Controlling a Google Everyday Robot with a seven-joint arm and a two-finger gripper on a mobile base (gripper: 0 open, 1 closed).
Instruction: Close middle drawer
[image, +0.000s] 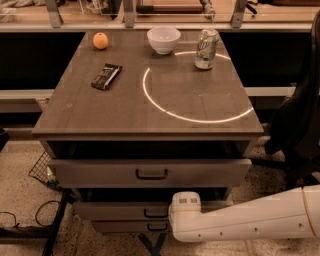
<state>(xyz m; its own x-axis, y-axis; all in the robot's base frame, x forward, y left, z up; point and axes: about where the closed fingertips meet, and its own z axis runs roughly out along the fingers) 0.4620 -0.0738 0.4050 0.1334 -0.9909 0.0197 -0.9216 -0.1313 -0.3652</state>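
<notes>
The biggest thing in front of me is a grey-brown wooden cabinet (95, 117) with a broad flat top, and a bright ring of light (150, 102) lies across the right half of that top. From the lower right the robot's thick white arm (250, 222) reaches in low across the floor toward the cabinet's front. A dark office chair (300, 120) stands off to the right, near the cabinet's corner. The top drawer (100, 172), the tall-fronted one with the larger black handle, is pulled well out, with a dark gap showing above its front. Below it sits the middle drawer (115, 210), its low front panel set back from the top drawer's front yet a little forward of the narrow bottom drawer (120, 226) beneath; its small dark bar handle (155, 213) is just left of the arm's end. The gripper (176, 212) is down there at the middle drawer's front, right beside that handle, behind the arm's white end block, and it is shut, though I cannot tell whether it is holding anything thin. A wire basket (42, 170) rests on the floor at the left. On the top are a white bowl (163, 39), a green can (206, 48) touching the ring's edge, a dark snack bar (106, 76), and an orange (100, 40) at the back left.
</notes>
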